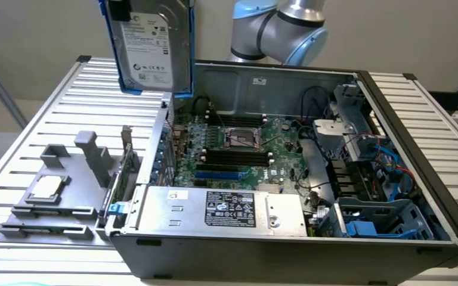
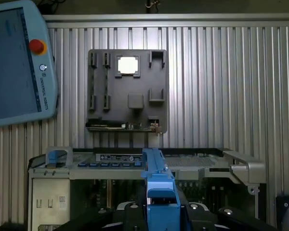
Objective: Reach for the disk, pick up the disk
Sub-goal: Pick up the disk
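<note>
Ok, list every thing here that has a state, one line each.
disk: upright, lifted in the air above the case's edge, clear of the table.
tool: at the disk's blue rail, carrying it.
computer case: lying on its side, side panel off, motherboard exposed.
CPU socket: no cooler fitted over it.
grey tray: flat on the table, small silver chip seated in it.
teach pendant: lying on the table.

So there's an open PC case lying on the slatted metal table, motherboard exposed, power supply along its front edge. A grey tray with a small silver chip sits beside it. A teach pendant rests near the table's edge.
</note>
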